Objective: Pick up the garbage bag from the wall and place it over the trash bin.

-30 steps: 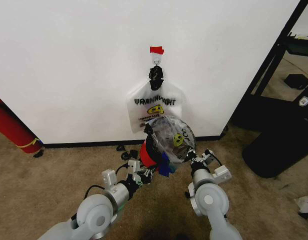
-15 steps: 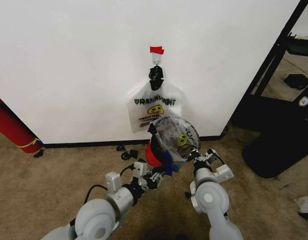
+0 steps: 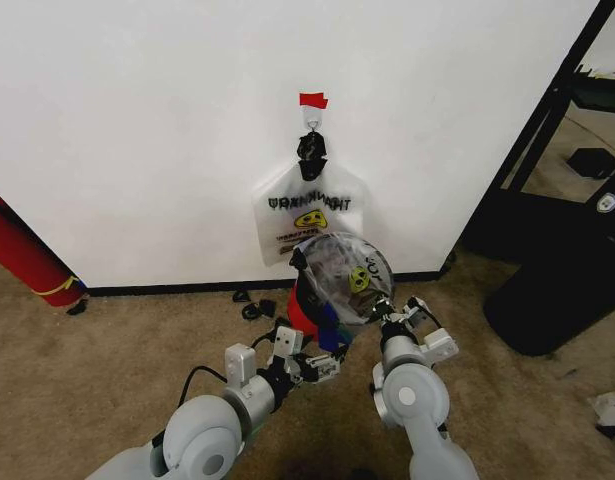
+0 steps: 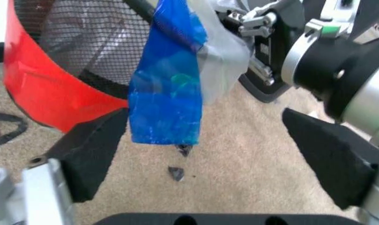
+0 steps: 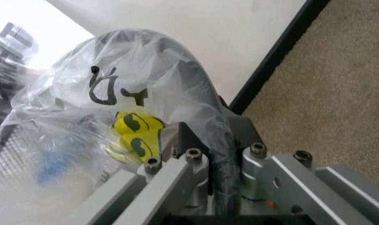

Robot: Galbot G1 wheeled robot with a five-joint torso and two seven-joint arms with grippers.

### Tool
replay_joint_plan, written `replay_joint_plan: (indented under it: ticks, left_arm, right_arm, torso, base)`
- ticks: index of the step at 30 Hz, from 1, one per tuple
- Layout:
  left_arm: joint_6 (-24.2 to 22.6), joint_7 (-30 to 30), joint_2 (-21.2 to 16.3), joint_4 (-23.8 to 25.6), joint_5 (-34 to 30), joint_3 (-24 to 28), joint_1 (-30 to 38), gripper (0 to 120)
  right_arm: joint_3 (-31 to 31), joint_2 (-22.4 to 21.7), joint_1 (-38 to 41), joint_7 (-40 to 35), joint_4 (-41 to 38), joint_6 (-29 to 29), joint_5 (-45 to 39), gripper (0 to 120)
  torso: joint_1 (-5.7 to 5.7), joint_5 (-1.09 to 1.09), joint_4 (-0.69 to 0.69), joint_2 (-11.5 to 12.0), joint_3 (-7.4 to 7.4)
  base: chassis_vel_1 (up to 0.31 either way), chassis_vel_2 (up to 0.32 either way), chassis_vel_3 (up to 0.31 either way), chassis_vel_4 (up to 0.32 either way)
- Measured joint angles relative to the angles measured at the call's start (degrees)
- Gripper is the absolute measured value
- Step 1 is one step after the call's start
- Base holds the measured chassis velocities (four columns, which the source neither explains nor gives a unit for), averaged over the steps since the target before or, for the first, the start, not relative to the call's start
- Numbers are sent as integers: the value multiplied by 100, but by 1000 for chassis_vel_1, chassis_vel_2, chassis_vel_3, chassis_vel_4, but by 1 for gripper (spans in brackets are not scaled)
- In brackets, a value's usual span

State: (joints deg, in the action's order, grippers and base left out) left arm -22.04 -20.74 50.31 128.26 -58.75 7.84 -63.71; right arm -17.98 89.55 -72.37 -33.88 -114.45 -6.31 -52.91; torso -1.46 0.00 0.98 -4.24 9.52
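Note:
The garbage bag [image 3: 339, 272] is stretched over the mouth of the trash bin [image 3: 301, 305], a black mesh bucket with a red base that leans tilted by the wall [image 3: 137, 130]. My right gripper [image 3: 384, 312] is shut on the bin's rim through the plastic; in the right wrist view its fingers [image 5: 189, 161] clamp the black rim under the smiley print [image 5: 136, 133]. My left gripper [image 3: 325, 362] is open just below the bin. A blue tape patch [image 4: 167, 89] of the bag hangs loose between its pads [image 4: 92, 147], touching neither.
A second smiley bag [image 3: 309, 215] hangs from the hook [image 3: 312, 118] under a red tape piece. A red cylinder [image 3: 22, 255] leans at the left and black furniture [image 3: 557, 250] stands at the right. Small black scraps [image 3: 255, 305] lie on the carpet near the baseboard.
My left gripper has moved right and back toward me, ending under the blue tape patch. The bin and bag have shifted slightly; the right gripper keeps its hold.

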Motion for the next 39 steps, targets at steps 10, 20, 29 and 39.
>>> replay_joint_plan:
  ticks: [10, 20, 29, 39]
  left_arm:
    - [42, -208, 173, -303, -228, 39, 142, 91]
    - [125, -220, 135, -469, -270, 76, 299, 55]
    - [125, -145, 99, -563, -259, 101, 335, 25]
    - [213, -204, 179, -584, -251, 99, 346, 0]
  right_arm:
    - [11, 14, -25, 11, 3, 0, 19, 1]
    - [23, 0, -21, 14, 3, 0, 3, 1]
    - [24, 0, -6, 14, 19, 0, -24, 1]
    - [32, -2, 32, 15, 56, 0, -43, 1]
  torso:
    - [0, 0, 0, 0, 0]
    - [0, 0, 0, 0, 0]
    - [0, 0, 0, 0, 0]
    - [0, 0, 0, 0, 0]
  base:
    - [0, 0, 0, 0]
    - [0, 0, 0, 0]
    - [0, 0, 0, 0]
    - [0, 0, 0, 0]
